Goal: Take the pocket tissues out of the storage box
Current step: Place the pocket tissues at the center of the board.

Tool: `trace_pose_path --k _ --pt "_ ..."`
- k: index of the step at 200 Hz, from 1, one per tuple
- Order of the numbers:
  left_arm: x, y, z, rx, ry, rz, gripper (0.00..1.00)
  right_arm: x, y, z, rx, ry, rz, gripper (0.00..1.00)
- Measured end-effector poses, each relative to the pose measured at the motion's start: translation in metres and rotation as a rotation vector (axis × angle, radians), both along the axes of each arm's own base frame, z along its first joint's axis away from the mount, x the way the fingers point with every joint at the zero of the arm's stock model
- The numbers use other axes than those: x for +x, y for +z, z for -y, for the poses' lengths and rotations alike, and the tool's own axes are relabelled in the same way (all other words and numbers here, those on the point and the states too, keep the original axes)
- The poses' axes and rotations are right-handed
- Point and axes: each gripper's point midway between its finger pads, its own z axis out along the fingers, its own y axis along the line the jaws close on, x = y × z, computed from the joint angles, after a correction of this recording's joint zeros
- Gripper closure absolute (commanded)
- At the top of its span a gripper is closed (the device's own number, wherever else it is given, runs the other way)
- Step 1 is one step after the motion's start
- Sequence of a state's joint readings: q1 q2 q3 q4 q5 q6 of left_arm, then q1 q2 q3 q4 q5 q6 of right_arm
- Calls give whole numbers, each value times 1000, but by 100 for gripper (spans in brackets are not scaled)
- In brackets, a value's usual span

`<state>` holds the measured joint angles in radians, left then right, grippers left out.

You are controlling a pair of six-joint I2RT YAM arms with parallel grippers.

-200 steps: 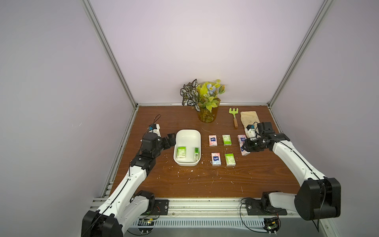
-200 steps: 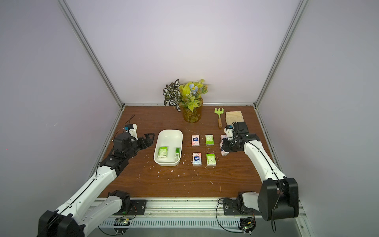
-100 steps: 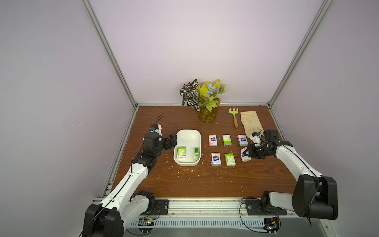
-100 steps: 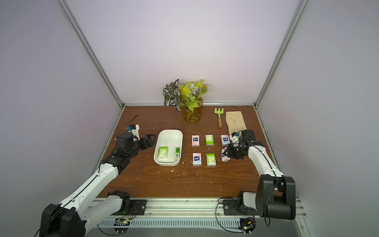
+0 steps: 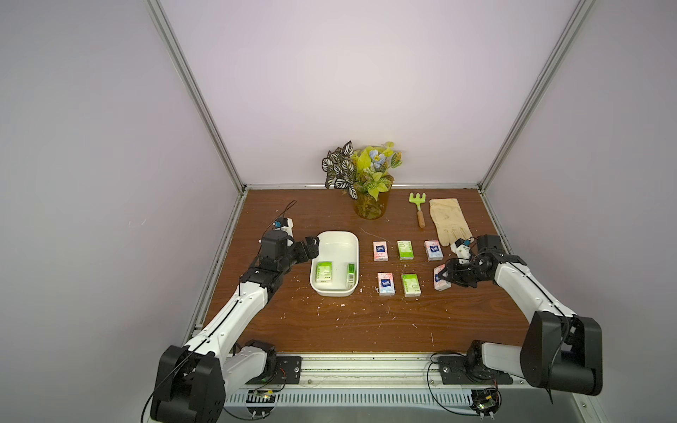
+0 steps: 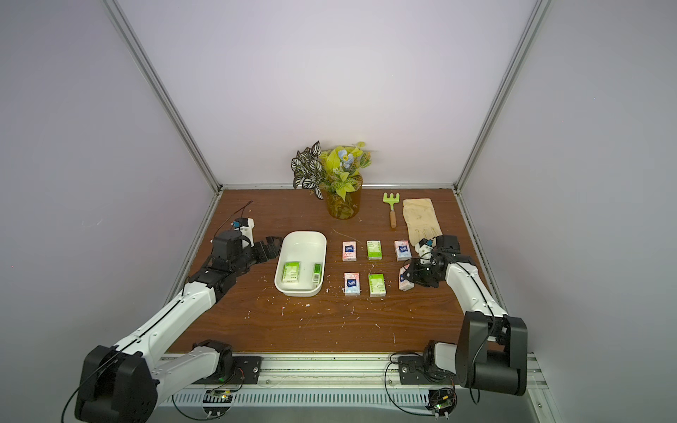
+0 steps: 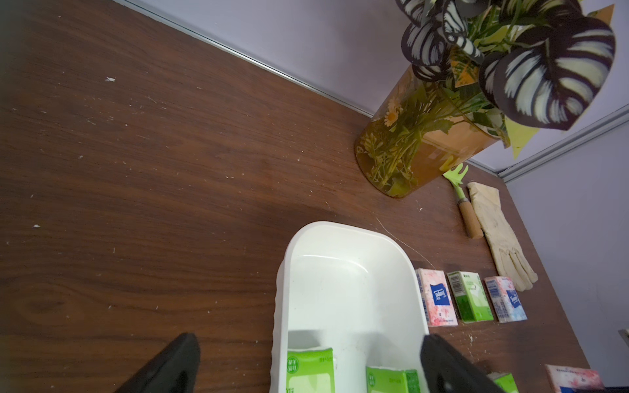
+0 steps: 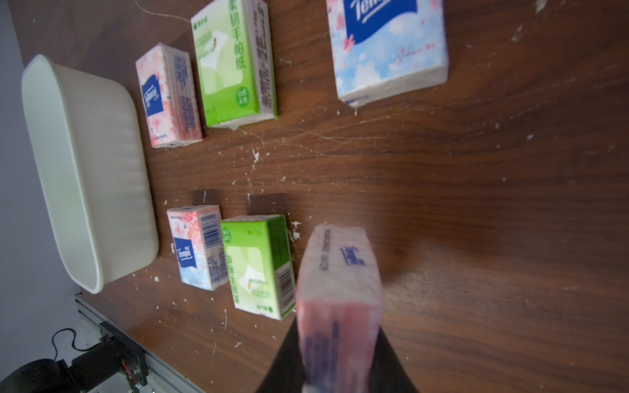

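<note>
Placing seems the step in hand: right gripper (image 5: 451,277) clamped on a pink packet (image 8: 340,268) beside the laid-out packets (image 5: 410,285), so next let go there; left gripper (image 5: 311,247) gapes at the storage box (image 5: 354,242) rim, two green packets (image 5: 324,271) left inside.

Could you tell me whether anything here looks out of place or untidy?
White flecks litter the table like spilled crumbs. In the storage box, one green packet stands on edge near the wall, while its neighbour lies flat.

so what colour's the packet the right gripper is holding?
Pink-and-white packet, blue print; best in right wrist view.
</note>
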<state>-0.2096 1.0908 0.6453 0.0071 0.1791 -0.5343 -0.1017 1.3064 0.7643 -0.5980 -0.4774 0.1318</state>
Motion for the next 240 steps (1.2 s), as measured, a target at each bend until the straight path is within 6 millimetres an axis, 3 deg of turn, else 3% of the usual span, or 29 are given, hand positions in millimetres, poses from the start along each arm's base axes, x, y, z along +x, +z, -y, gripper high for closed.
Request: trace_pose_path --k 75,119,170,240 --pt "1 1 0 17 -10 11 2 -4 -21 0 8 1 -86 73" --pt "1 1 0 24 -14 13 1 -6 -27 0 9 1 -111 67" --pt "1 1 0 24 -14 13 1 -2 -25 6 -22 -19 -108 49" --pt "1 1 0 26 -15 15 1 9 -19 24 -125 -73 -76 35"
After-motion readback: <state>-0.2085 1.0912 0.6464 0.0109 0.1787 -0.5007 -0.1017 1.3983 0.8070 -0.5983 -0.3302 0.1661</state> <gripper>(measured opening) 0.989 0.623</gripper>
